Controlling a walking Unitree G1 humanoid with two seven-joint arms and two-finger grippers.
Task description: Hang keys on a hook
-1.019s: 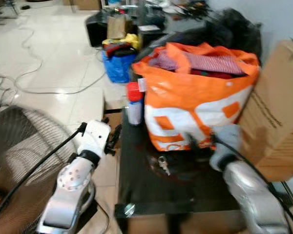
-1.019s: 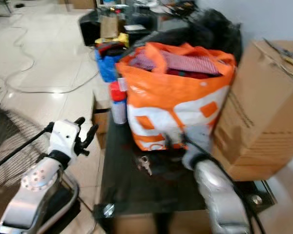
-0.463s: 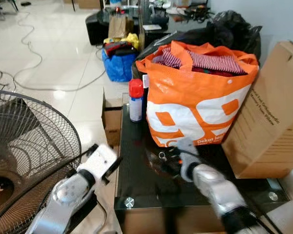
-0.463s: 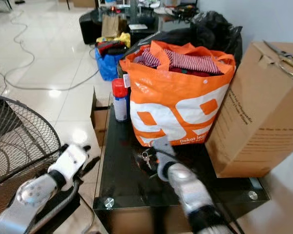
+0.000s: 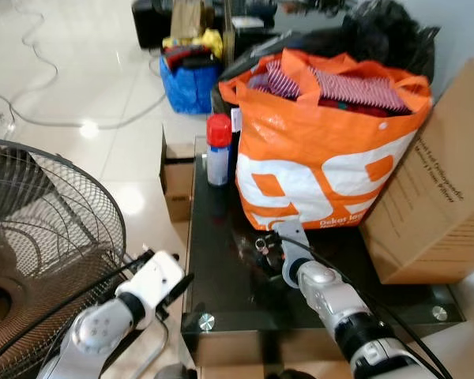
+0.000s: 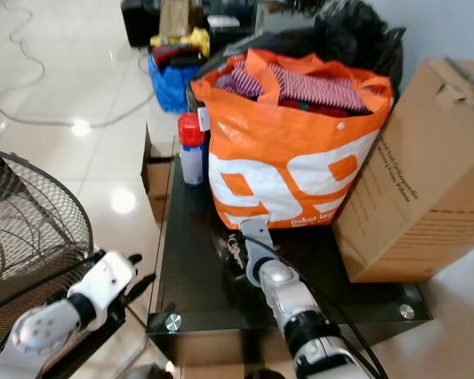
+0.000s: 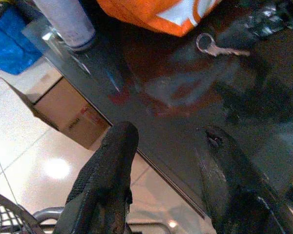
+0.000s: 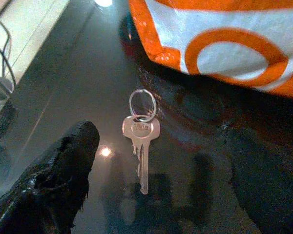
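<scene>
A single silver key on a ring (image 8: 141, 127) lies flat on the dark glass table (image 5: 221, 292), just in front of the orange bag (image 5: 324, 150). My right gripper (image 8: 160, 146) is low over the table and open, one black finger (image 8: 63, 170) on each side of the key, not touching it. From the head, the key (image 5: 261, 245) shows right at the tip of my right gripper (image 5: 275, 251). My left gripper (image 7: 168, 136) is open and holds nothing. It hovers by the table's left edge, where the key (image 7: 212, 46) lies farther off.
A red-capped spray can (image 5: 218, 150) stands on the table beside the bag. A large cardboard box (image 5: 434, 205) sits on the right. A standing fan (image 5: 39, 229) is close on the left. A small box (image 5: 176, 181) and a blue bag (image 5: 188, 79) are on the tiled floor.
The camera has come closer and steadied. My right arm has swung in from the right to the key. My left arm has dropped lower beside the table's edge.
</scene>
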